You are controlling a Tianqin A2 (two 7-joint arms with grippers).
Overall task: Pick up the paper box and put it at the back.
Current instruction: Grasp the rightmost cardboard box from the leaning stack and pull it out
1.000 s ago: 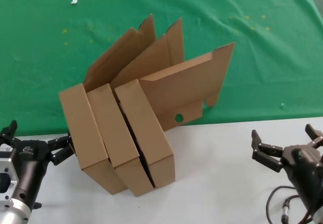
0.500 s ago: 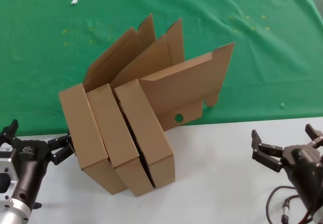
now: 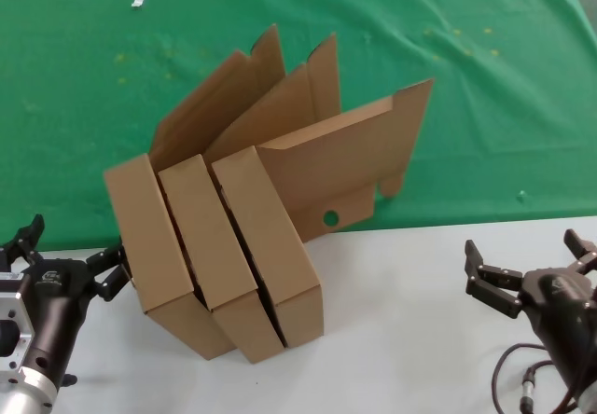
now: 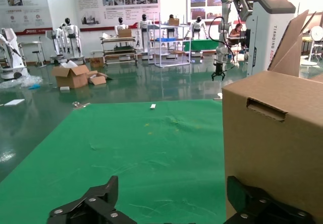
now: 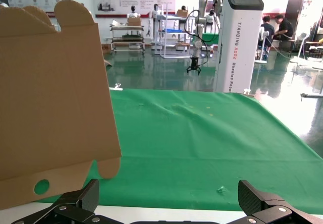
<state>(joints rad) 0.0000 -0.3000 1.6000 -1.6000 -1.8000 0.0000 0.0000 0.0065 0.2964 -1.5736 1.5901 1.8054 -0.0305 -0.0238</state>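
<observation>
Three brown cardboard boxes stand packed side by side in the head view, straddling the edge where the green cloth meets the white tabletop strip, their lids raised toward 12 o'clock. The paper box, rightmost of the three, shows a small round hole in its lid flap; the middle box presses against it and the left box stands beyond the middle one. The left gripper sits at 9 o'clock of the stack, fingers spread, one fingertip right at the left box's side; whether it touches cannot be told. The right gripper waits at 3 o'clock of the paper box, well apart from it, fingers apart and holding nothing.

From the left wrist view, the left gripper has its two dark fingers spread wide; one finger lies against the base of the left box, whose wall shows a slot, the other finger over green cloth.

From the right wrist view, the right gripper is spread wide with nothing between the fingers. The paper box's lid with its round hole stands beyond one finger, apart from it, and the green cloth stretches behind.
</observation>
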